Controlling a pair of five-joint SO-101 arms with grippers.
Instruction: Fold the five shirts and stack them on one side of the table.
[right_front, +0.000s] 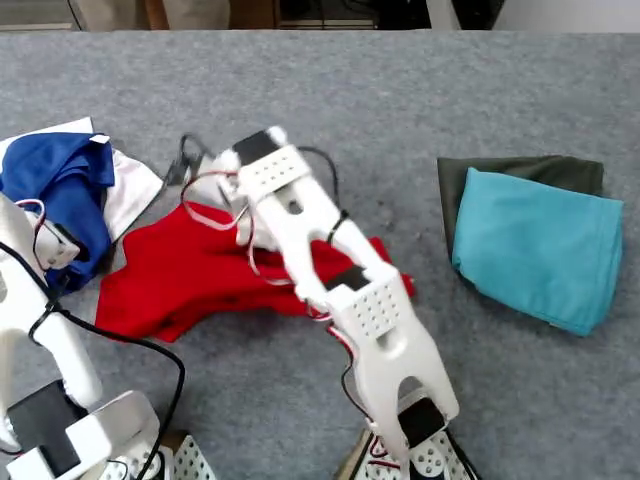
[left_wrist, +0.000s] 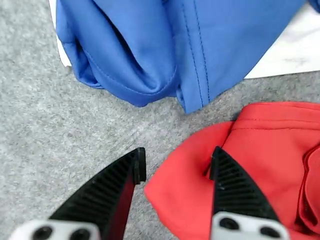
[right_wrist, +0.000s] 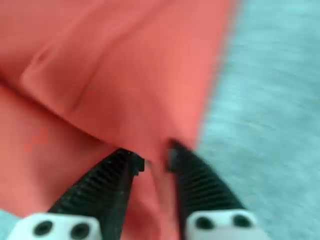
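A crumpled red shirt (right_front: 180, 270) lies left of the table's middle. My right gripper (right_front: 222, 195) is at the shirt's far edge; in the right wrist view it (right_wrist: 155, 157) is closing on a fold of the red shirt (right_wrist: 100, 75). My left gripper (right_front: 62, 250) sits at the red shirt's left end, near the blue shirt (right_front: 60, 180). In the left wrist view it (left_wrist: 177, 165) stands open, a corner of the red shirt (left_wrist: 270, 165) between its fingers. The blue shirt (left_wrist: 175, 45) lies bunched on a white shirt (right_front: 130, 190).
At the right, a folded teal shirt (right_front: 535, 245) rests on a folded dark green shirt (right_front: 530, 170). The grey table (right_front: 400, 100) is bare at the back and between the red shirt and the stack. Both arm bases stand at the front edge.
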